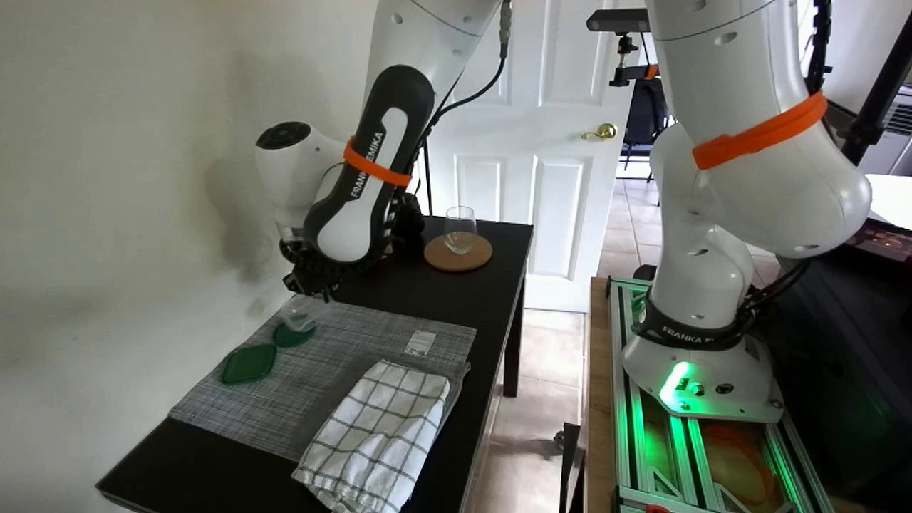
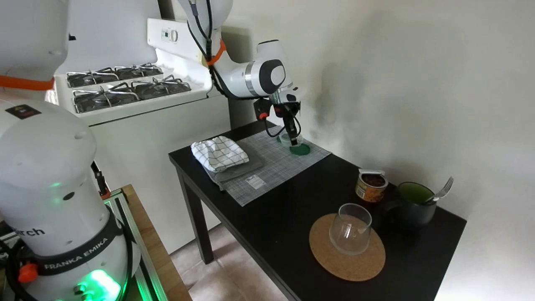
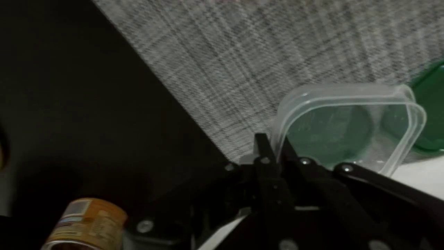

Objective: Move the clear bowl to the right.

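The end effector (image 3: pixel 274 141) pinches the clear bowl (image 3: pixel 347 93) by its side wall, fingers (image 3: pixel 261 143) nearly meeting across the plastic. The bowl shows over the round green disc (image 1: pixel 291 339) on the grey mat (image 1: pixel 363 335) of the bench (image 2: pixel 284 221); whether they touch cannot be told. "FRANKA EMIKA" reads on the robot base (image 2: pixel 76 251) and, crossed by an orange band (image 1: pixel 376 166), on the arm (image 1: pixel 356 224); print on the white label (image 2: pixel 255 181) and can (image 2: pixel 370 190) is illegible

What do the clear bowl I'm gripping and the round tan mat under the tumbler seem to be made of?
Clear bowl: likely thin plastic, smooth, faintly glossy; its rim looks milky and its base is hazily see-through. Round tan mat: probably cork, matte, from its even, glare-free surface; wood isn't ruled out.
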Available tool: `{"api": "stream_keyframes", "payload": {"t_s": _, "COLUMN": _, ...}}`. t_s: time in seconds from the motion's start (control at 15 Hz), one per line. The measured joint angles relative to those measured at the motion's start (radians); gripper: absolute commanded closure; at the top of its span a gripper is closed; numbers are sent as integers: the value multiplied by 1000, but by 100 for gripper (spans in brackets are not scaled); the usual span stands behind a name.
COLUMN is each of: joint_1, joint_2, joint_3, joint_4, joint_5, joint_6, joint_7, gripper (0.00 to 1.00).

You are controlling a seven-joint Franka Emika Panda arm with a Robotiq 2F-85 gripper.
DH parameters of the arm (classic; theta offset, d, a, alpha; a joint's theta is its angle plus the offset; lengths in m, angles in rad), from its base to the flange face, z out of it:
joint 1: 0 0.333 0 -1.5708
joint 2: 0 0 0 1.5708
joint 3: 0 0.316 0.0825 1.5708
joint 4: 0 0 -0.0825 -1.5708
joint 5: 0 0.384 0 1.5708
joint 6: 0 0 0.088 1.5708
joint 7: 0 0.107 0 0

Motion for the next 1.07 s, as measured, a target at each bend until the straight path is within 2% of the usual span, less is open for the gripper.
{"api": "stream_keyframes", "payload": {"t_s": 0.2, "joint_1": -22, "joint_2": -53, "joint_3": -56, "joint_4": -94, "joint_5": -66, "joint_6": -22, "joint_7": 102, "gripper": 98}}
{"api": "stream_keyframes", "payload": {"t_s": 0.4, "joint_1": -82, "joint_2": -81, "joint_3": -86, "joint_4": -169, "joint_5": -92, "joint_6": -21, "joint_7": 202, "gripper": 98}}
{"api": "stream_keyframes", "payload": {"t_s": 0.47, "joint_1": -111, "joint_2": -88, "joint_3": -83, "joint_4": -187, "joint_5": -88, "joint_6": -18, "joint_7": 222, "gripper": 93}}
{"api": "stream_keyframes", "payload": {"t_s": 0.53, "joint_1": -135, "joint_2": -91, "joint_3": -75, "joint_4": -192, "joint_5": -97, "joint_6": -17, "joint_7": 221, "gripper": 93}}
{"api": "stream_keyframes", "payload": {"t_s": 0.6, "joint_1": -148, "joint_2": -91, "joint_3": -66, "joint_4": -190, "joint_5": -100, "joint_6": -17, "joint_7": 221, "gripper": 98}}
{"api": "stream_keyframes", "payload": {"t_s": 0.8, "joint_1": -160, "joint_2": -89, "joint_3": -45, "joint_4": -180, "joint_5": -101, "joint_6": -20, "joint_7": 227, "gripper": 98}}
{"api": "stream_keyframes", "payload": {"t_s": 1.07, "joint_1": -176, "joint_2": -64, "joint_3": -53, "joint_4": -152, "joint_5": -107, "joint_6": -77, "joint_7": 334, "gripper": 98}}
